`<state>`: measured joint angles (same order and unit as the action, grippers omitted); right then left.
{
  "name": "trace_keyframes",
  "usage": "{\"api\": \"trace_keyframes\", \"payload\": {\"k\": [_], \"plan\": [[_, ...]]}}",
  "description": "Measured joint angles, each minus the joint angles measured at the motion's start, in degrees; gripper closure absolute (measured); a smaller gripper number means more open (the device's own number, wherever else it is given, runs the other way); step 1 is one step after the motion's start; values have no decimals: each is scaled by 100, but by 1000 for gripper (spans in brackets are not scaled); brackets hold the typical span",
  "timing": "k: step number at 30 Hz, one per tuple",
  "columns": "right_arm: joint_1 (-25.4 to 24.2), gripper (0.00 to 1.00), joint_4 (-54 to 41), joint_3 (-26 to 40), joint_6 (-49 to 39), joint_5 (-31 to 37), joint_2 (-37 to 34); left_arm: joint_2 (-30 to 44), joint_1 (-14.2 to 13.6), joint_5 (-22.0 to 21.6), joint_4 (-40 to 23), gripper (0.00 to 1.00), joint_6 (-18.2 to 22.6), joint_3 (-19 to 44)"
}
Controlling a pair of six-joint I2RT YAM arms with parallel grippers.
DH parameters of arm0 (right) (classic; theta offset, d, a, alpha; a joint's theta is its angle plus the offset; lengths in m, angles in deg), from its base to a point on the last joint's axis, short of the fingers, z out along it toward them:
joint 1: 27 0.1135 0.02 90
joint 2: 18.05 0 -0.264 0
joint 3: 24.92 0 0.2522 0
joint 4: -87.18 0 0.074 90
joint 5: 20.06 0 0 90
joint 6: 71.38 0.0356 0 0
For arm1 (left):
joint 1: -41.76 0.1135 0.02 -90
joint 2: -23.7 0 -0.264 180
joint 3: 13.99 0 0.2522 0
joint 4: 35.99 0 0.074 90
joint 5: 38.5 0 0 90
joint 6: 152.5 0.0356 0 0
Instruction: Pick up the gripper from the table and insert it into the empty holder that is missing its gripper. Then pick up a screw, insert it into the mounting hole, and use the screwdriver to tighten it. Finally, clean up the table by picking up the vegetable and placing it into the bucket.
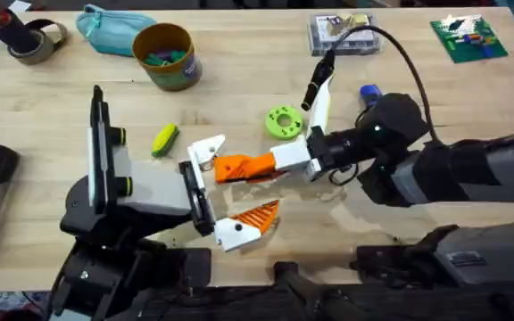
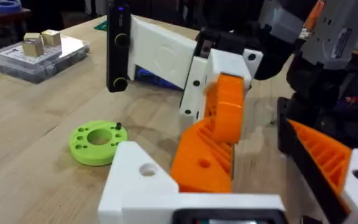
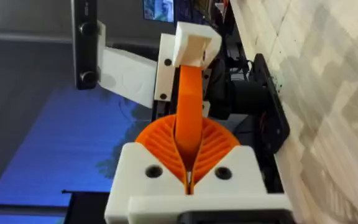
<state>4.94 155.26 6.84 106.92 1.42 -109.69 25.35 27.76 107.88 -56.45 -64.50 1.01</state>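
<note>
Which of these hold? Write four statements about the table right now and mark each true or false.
1. The vegetable lies on the table, outside the bucket. True.
2. The right gripper is open and empty. False: its jaws are shut on the orange fingertip.
3. The green ring sits inside the bucket. False: it lies on the table.
4. The left gripper has its jaws spread apart. True.

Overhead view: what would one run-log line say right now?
right gripper: shut on orange gripper, at white holder | vegetable: on table | bucket: far side
</note>
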Motion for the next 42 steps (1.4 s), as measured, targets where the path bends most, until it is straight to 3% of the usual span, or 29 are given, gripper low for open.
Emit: {"api": "trace_keyframes", "payload": {"k": [33,42], "plan": [[56,979,0,-2,303,425,0,0,0,-2,0,14,0,0],[162,979,103,223,368,463,-357,2,15,-44,-2,14,-63,0]]}}
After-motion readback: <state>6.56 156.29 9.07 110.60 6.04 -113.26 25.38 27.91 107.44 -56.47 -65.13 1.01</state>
